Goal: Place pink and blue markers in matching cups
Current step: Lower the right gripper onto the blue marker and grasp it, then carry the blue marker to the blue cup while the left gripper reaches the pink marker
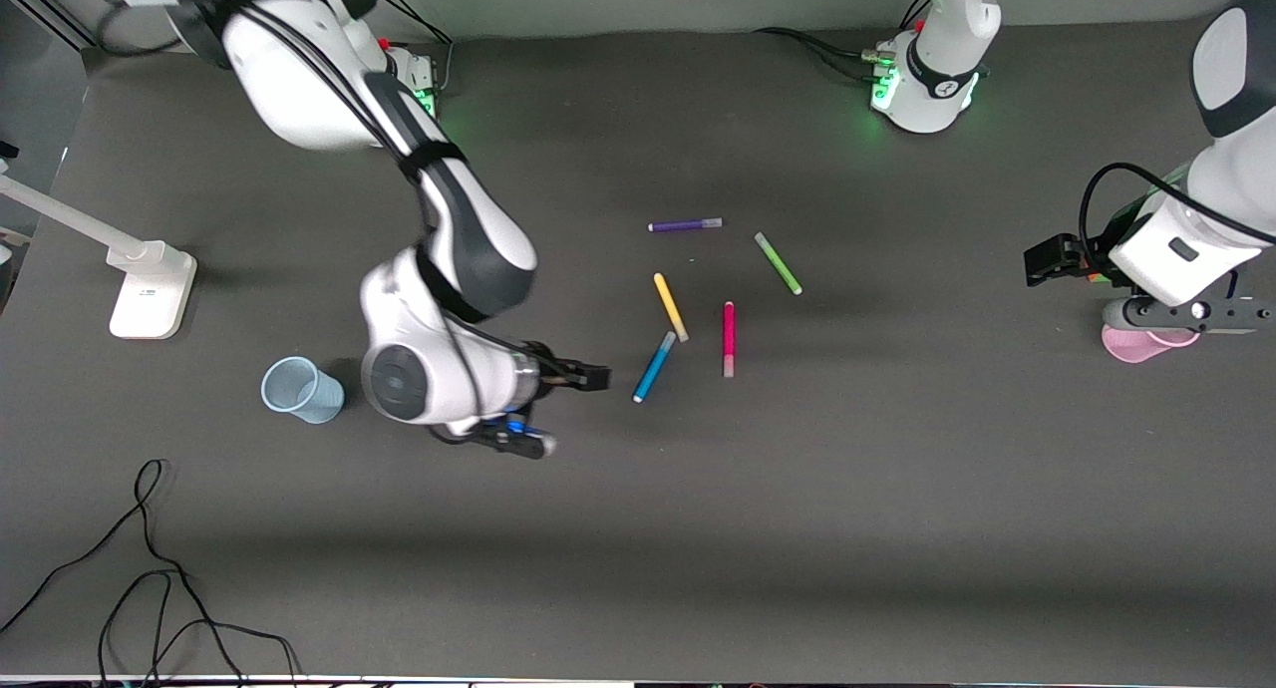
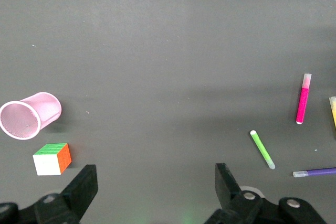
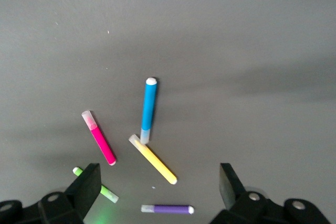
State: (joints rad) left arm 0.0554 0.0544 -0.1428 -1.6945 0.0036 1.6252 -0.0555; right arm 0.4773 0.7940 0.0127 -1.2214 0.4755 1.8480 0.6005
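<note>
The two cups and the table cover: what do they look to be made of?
The pale blue cup and the pink cup standing upright both look like thin translucent plastic: the dark table shows faintly through their walls. The dark grey table cover looks like a matte mat or fabric, with no glare; which of the two is unclear.

My right gripper (image 1: 573, 409) hangs open over the table (image 1: 797, 518) between the blue cup (image 1: 299, 390) and the blue marker (image 1: 654, 366). That marker's upper end touches the yellow marker (image 1: 671, 307), with the pink marker (image 1: 729, 338) just beside. My left gripper (image 1: 1047, 261), open, waits over the pink cup (image 2: 29, 115), which stands upright beside the puzzle cube (image 2: 52, 158).
</note>
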